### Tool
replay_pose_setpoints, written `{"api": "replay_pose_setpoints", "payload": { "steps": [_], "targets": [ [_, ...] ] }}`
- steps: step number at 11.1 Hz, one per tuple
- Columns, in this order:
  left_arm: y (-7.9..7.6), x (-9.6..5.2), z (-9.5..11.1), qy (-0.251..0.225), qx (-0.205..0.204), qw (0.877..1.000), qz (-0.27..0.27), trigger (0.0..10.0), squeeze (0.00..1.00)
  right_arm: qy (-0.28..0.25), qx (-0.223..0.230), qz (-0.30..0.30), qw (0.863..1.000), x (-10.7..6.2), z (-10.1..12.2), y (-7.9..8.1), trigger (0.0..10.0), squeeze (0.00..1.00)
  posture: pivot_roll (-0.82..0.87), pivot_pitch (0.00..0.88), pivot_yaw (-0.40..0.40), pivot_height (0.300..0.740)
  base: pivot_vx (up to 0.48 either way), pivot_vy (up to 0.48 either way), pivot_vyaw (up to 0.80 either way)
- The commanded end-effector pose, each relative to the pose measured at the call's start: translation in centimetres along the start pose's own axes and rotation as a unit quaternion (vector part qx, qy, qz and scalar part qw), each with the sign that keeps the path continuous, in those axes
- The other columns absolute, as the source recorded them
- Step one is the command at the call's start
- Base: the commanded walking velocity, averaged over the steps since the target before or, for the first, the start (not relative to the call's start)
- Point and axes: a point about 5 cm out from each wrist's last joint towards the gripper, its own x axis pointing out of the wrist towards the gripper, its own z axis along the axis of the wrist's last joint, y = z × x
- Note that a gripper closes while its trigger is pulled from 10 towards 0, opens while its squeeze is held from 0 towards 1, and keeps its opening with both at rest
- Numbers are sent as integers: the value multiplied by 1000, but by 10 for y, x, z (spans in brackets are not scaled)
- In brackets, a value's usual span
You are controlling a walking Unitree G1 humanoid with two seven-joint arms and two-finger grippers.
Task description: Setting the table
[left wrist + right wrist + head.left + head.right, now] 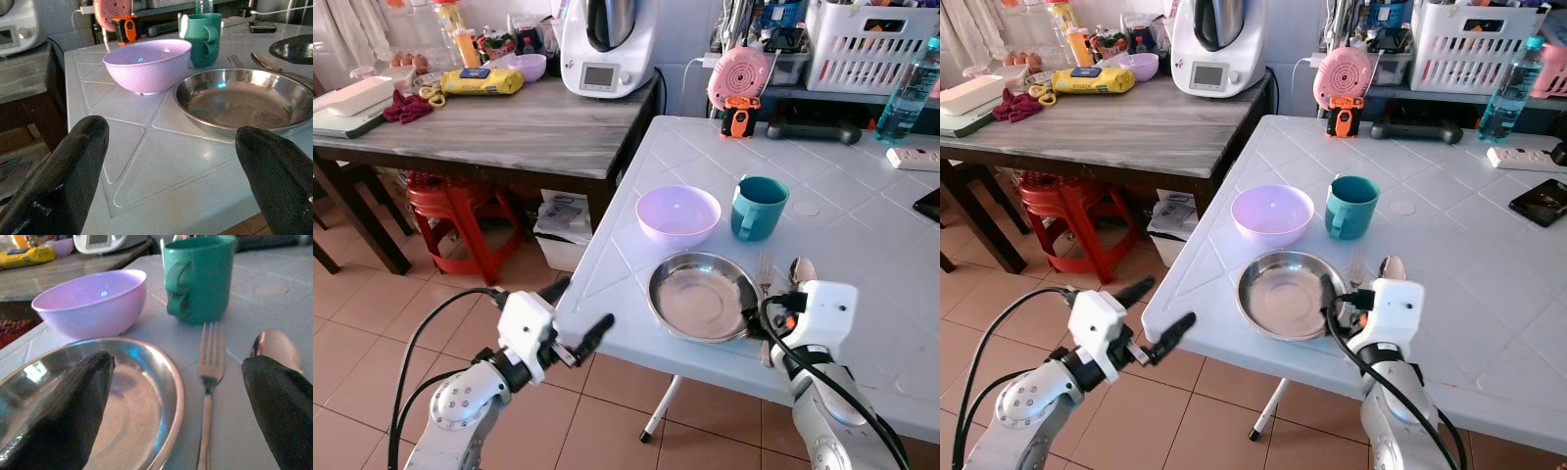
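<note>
A white plastic bench with lines pressed into its top holds the place setting. A round shiny metal plate sits near the front edge. Behind it is a light purple plastic bowl, and just beside the bowl stands a teal plastic mug with its handle turned toward the bowl. A silver metal fork and a silver metal spoon lie side by side on the right of the plate, very close together. Their round and pointy ends face the mug, and their handles point back toward the robot.

The right claw hangs low over the bench, right at the handle ends of the fork and spoon. Its two black fingers are spread wide and hold nothing. One finger is over the plate and the other is over the spoon, so the fork lies straight down the gap between them. The fork's long side runs the same way the claw is looking.

The left claw is off the front left corner of the bench, out over the tiled floor. Its fingers are wide apart too, with nothing in them.

The right arm is much nearer the fork and spoon. The setting looks almost done. If the fork needs moving, I think the right claw only has to dip down and pinch it.
</note>
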Motion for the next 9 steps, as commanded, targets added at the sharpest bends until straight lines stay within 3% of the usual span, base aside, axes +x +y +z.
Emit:
{"api": "replay_pose_setpoints", "payload": {
  "steps": [1, 3, 9],
  "targets": [
    [0, -2, 3, -2, 13, 1000, -6, 10000, 0, -9, 5, 13, 1000, 1, 7, 3, 10000, 0, -38, 0, 55, 740, 0, 0, 0],
    [-2, -4, 2, 1, 19, 1000, -17, 10000, 0, 1, 17, 32, 999, 4, 11, 6, 10000, 0, -41, 0, 59, 740, 0, 0, 0],
    [-4, -4, 2, -3, 20, 999, -30, 10000, 0, 41, 38, 5, 998, 8, 5, -6, 10000, 0, -37, 0, 60, 740, 0, 0, 0]
  ]
}}
